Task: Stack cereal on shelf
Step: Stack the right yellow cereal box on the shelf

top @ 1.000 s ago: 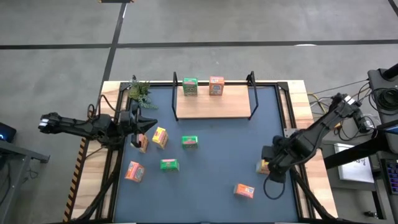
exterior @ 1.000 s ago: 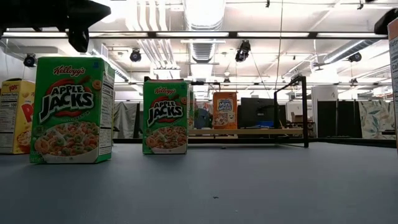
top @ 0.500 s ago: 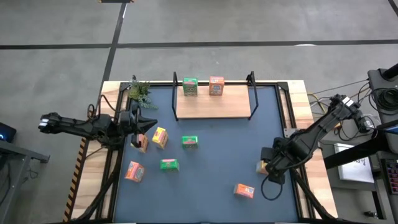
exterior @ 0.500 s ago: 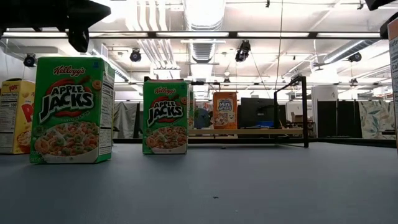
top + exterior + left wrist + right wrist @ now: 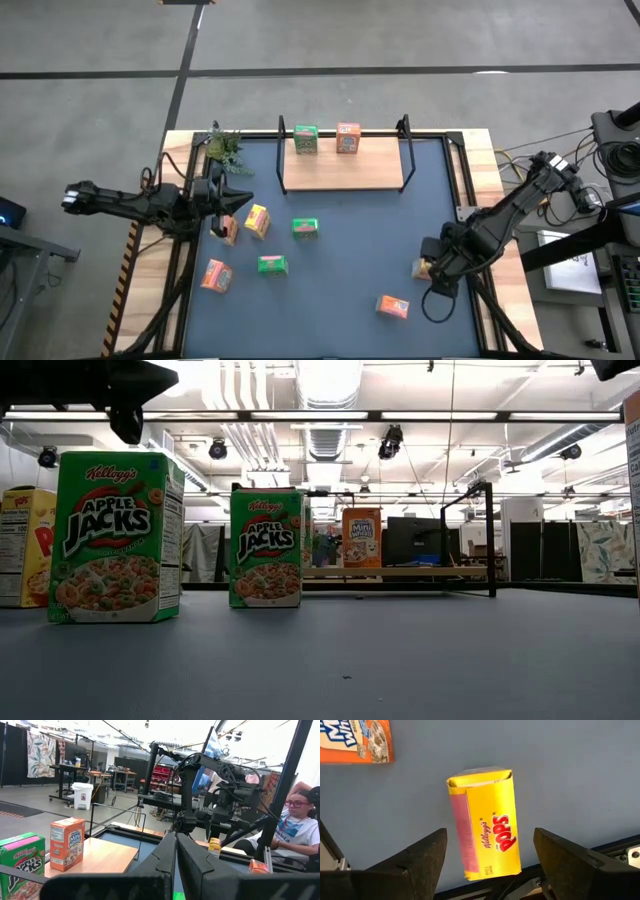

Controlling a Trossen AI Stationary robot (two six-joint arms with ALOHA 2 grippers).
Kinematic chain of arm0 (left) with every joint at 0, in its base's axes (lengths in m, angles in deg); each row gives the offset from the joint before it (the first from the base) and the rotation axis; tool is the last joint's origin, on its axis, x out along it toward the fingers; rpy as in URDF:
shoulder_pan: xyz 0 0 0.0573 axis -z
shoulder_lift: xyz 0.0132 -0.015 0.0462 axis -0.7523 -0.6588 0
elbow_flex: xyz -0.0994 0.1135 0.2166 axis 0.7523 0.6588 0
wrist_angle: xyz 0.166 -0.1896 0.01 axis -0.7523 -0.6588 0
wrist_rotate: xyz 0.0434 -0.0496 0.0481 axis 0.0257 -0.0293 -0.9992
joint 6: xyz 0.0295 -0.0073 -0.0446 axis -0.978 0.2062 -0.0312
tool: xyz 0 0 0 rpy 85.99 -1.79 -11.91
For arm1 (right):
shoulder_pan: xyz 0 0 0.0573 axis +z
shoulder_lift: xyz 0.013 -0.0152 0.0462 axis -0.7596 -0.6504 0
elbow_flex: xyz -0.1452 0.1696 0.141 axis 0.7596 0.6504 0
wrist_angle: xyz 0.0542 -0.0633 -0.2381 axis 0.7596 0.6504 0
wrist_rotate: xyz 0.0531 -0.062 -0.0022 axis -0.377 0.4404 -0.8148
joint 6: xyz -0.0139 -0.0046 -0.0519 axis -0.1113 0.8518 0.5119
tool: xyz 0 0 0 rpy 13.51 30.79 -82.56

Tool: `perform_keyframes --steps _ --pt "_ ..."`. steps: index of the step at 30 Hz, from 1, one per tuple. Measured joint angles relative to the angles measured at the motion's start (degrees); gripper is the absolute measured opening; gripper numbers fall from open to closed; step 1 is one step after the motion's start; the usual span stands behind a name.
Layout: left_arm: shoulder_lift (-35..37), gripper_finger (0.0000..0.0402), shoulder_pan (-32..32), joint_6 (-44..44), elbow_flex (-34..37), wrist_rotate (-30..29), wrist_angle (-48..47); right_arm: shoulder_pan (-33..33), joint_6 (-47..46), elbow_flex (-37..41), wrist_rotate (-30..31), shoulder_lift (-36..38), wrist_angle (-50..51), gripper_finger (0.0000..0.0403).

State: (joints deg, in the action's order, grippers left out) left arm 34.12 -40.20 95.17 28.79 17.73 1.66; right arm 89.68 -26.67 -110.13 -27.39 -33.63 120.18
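Only two boxes [image 5: 306, 139] on shelf [image 5: 345, 174].

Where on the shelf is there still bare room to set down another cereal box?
The shelf is bare along its whole front and right of the orange box. Its back left is crowded: the green box stands beside the orange one.

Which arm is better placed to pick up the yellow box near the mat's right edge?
The right. Its open claw hangs directly over the yellow box, one finger each side. The left claw is shut, far across the mat.
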Motion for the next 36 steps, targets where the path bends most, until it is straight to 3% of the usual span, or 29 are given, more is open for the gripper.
perform_keyframes --steps 8,25,36 --pt "0.0 0.0 0.01 0.0 0.0 0.02 0.0 0.5 -0.07 2.03 2.9 0.0 -1.32 0.0274" --pt "-0.18 0.0 0.01 0.02 0.0 0.13 0.0 0.46 -0.6 3.79 3.05 0.0 -5.34 0.0157" --pt "-0.53 0.0 0.01 -0.79 0.0 0.15 0.02 -6.84 3.07 -5.98 4.87 0.0 -0.93 0.014"
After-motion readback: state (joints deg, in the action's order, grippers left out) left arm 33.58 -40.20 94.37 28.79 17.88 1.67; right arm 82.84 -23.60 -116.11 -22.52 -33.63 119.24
